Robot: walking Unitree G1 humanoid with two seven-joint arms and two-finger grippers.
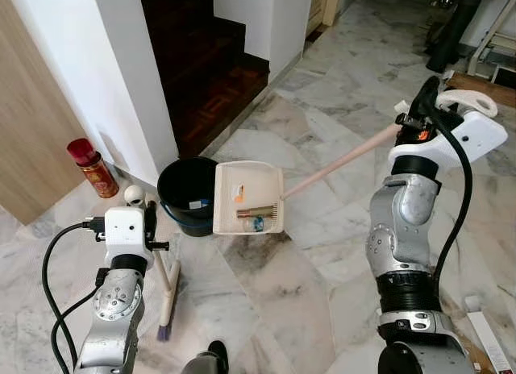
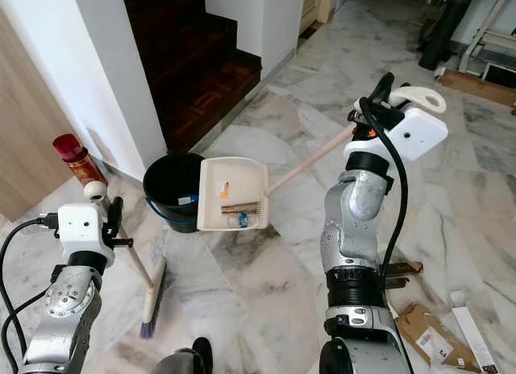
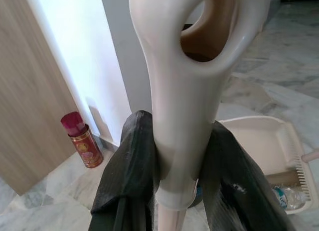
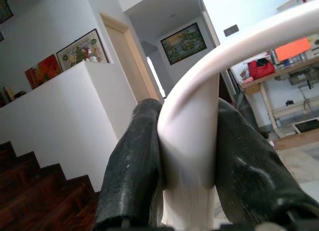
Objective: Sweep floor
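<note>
**Dustpan at bin rim: spill risk**

Landmark: black bin (image 1: pixel 187 195), standing on the marble floor (image 1: pixel 322 261) at the foot of the stairs (image 1: pixel 210 68).

- Dustpan (image 1: pixel 247 197) is held tray-up, its edge over or against the bin's rim on the side away from the wall; actual contact cannot be told. Debris (image 1: pixel 256 217) (a small bottle, a brown scrap, an orange bit) is seen lying in the tray near the comb end, away from the bin.
- Right gripper (image 4: pixel 188 156) is clenched on the looped grip of the dustpan's long handle (image 1: pixel 343 159), well out from the bin.
- Left gripper (image 3: pixel 182 166) is clamped around the broom (image 1: pixel 167 297) just under its hang-hole; the bristles rest on the floor, in front of the bin on the robot's side.
- Red can (image 1: pixel 94 169) stands beside the wall, left of the bin.

Risks, judged:
- Long handle means small wrist error becomes large tray swing; debris could be tipped past the rim onto the floor.
- Bottle could roll off the open side if the tilt is started crooked.
- Bin could be pushed or toppled if the tray is driven into the rim.
- Broom could be dragged against the bin if the left arm is moved meanwhile.
</note>
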